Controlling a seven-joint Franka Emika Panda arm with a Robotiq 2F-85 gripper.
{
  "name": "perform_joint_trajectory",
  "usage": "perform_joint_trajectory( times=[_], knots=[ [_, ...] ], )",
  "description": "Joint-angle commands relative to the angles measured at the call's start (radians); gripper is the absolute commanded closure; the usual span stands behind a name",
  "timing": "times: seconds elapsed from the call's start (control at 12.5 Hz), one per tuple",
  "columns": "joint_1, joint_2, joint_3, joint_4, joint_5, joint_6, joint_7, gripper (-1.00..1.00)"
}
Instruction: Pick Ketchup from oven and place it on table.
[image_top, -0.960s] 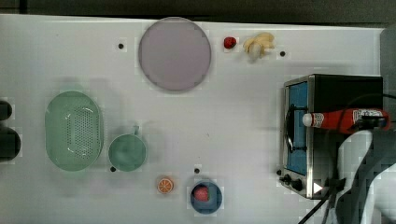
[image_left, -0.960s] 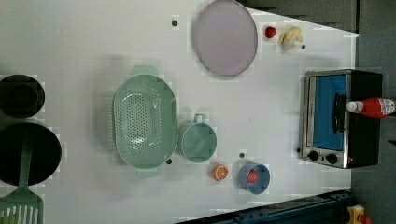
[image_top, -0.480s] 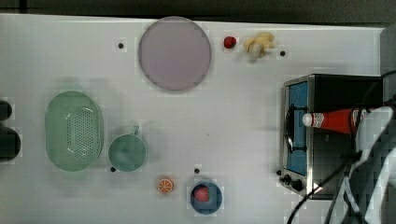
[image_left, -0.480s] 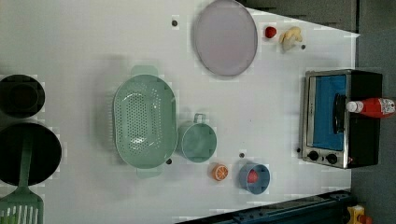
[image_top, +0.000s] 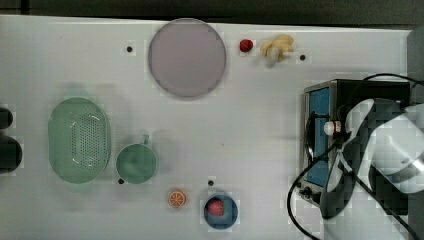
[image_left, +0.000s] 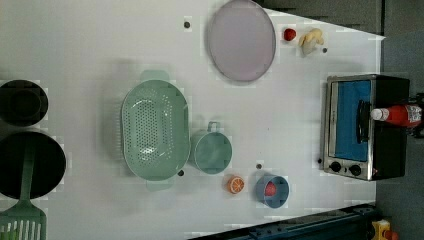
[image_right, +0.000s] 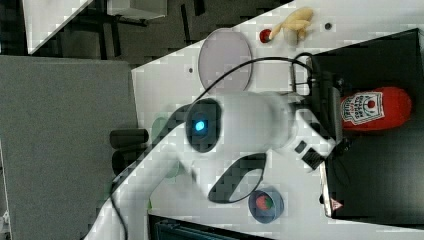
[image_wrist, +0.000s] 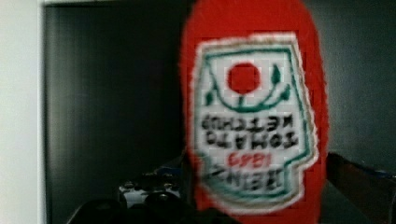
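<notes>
In the top view, my arm (image_top: 385, 150) is over the oven (image_top: 350, 90) at the 3 o'clock side of the white desk (image_top: 250, 130), and I can see the white cap of the ketchup (image_top: 329, 128) poking out from under me on top of the oven. The plate (image_top: 186, 57) sits near 12 o'clock and the green basket (image_top: 79, 140) near 9 o'clock, so there is lots of bare desk between them for later. In the left view, the ketchup (image_left: 397, 115) lies on its side on the oven's black top (image_left: 390, 145), at 3 o'clock, with its cap pointing toward the desk (image_left: 280, 130). In the right view, my arm (image_right: 250, 125) is bent down beside the bottle (image_right: 375, 109), which rests on the oven (image_right: 380, 175) and has not been lifted. In the wrist view, the red bottle (image_wrist: 254, 116) and its label are right in front of me, very close. My jaws are wide and hold nothing. So I think I am just at the start: I have come close to the bottle, but I have not grabbed it. I must squeeze it, lift it off the oven, carry it over and set it down on the desk.
</notes>
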Motion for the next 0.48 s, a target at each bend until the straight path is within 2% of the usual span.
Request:
perform_joint_trajectory(
  times=[0.08, 0.16, 0.32, 0.4, 0.48],
  knots=[
    [-0.007, -0.023, -0.021, 0.017, 0.024, 0.011, 0.015, -1.0],
    [-0.01, -0.017, -0.02, 0.015, 0.04, 0.022, 0.015, -0.92],
    [-0.013, -0.015, -0.02, 0.008, 0.05, 0.025, 0.014, -0.43],
    [-0.011, -0.019, -0.019, 0.011, 0.05, 0.024, 0.014, -0.27],
    [-0.009, -0.025, -0.02, 0.02, 0.05, 0.022, 0.014, -0.27]
  ],
)
